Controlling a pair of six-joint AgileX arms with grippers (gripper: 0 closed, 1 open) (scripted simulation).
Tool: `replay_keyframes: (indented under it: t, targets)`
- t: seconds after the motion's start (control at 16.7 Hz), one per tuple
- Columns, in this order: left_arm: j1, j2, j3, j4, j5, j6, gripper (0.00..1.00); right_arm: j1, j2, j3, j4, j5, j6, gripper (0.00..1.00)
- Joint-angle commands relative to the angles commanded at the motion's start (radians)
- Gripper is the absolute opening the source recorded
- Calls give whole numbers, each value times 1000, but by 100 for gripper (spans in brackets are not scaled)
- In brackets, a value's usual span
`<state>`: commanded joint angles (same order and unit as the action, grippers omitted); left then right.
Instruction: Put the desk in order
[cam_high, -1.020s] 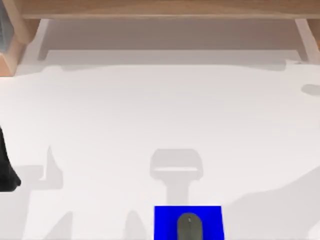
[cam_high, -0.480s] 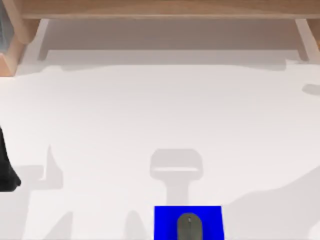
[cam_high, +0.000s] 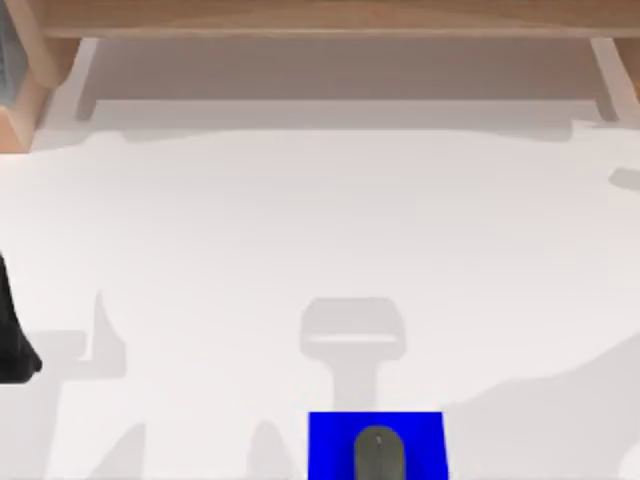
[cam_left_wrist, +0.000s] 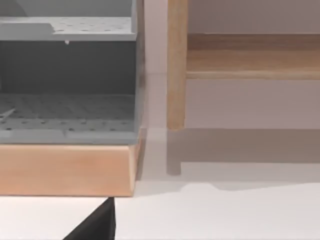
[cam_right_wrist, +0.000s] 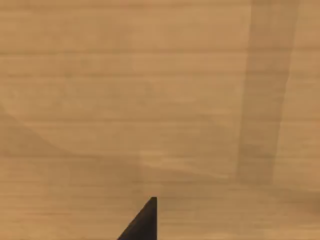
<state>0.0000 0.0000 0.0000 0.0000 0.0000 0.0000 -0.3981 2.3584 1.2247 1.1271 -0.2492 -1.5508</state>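
Left gripper (cam_left_wrist: 97, 225): just a dark tip at the bottom edge of the left wrist view, so can't tell if it's released or clenched, or gripping anything. Top view has a dark piece of the left arm (cam_high: 12, 335) at the left edge, lower half of frame; it looks parked. Right gripper (cam_right_wrist: 142, 220): same deal, a black wedge at the bottom of the right wrist view w/ light-brown wood behind it. Can't tell its state either.

Desk (cam_high: 300, 220): white top across most of the top view, wooden shelf (cam_high: 330, 18) along the upper edge. Blue pad (cam_high: 335, 440) sits bottom center w/ a grey mouse (cam_high: 378, 455) on it, cut by the frame edge. Grey perforated tray unit (cam_left_wrist: 67, 80) on a wood base is upper left in the left wrist view, beside a shelf leg (cam_left_wrist: 176, 65).

Risks, my guess: right wrist camera appears close to the wood, so any careless move may knock the shelf. Left arm heading for the tray unit might clip that leg, since the two are just beside each other.
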Motion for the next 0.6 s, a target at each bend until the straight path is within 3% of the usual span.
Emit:
replay_keyframes:
  t: [0.6]
  targets:
    - [0, 0, 0, 0, 0, 0, 100, -4, 1, -35, -16, 5, 14, 100]
